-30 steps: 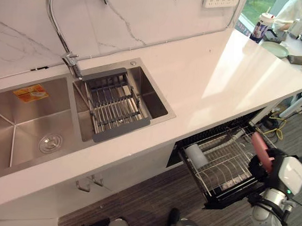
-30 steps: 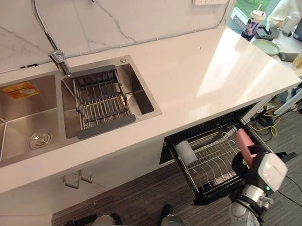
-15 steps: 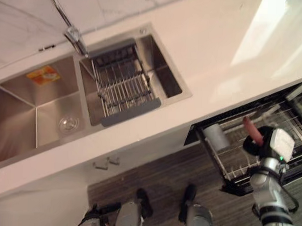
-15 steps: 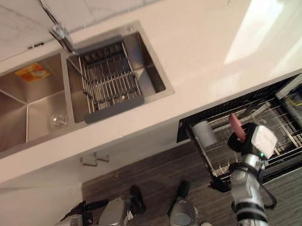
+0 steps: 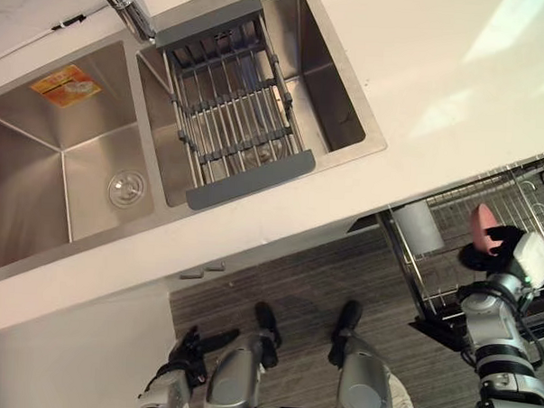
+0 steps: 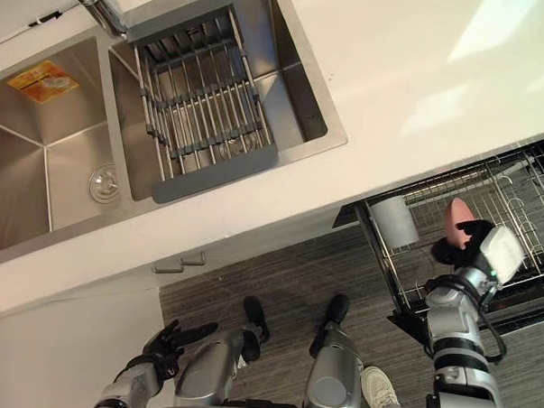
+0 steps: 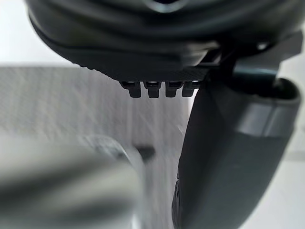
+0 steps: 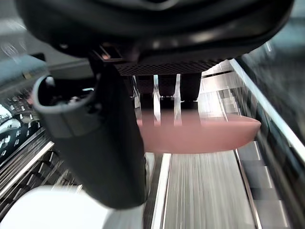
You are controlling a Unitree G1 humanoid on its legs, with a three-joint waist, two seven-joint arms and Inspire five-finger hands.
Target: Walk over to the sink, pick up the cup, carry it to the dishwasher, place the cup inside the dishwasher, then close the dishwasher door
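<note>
A pink plate (image 6: pixel 456 219) is held in my right hand (image 6: pixel 476 249), whose fingers and thumb are curled round it. It hangs over the pulled-out wire rack (image 6: pixel 517 183) of the dishwasher under the counter. In the right wrist view the pink plate (image 8: pixel 200 136) lies across the fingers (image 8: pixel 164 86), with the thumb (image 8: pixel 95 138) beside it and rack wires below. A white cup (image 6: pixel 395 220) lies at the rack's left end. My left hand (image 6: pixel 162 344) hangs low by the floor with relaxed fingers and holds nothing.
A double steel sink (image 5: pixel 84 160) is set in the white countertop (image 5: pixel 458 77), with a grey drying rack (image 5: pixel 235 112) across its right basin and a faucet base (image 5: pixel 127 3) behind. Dark striped floor lies in front. A person's light shoe (image 6: pixel 378 391) shows near the bottom.
The camera has tilted down, so the counter and sink have slid up in the picture. My right hand still holds the pink plate over the dishwasher rack. My left hand has come into view.
</note>
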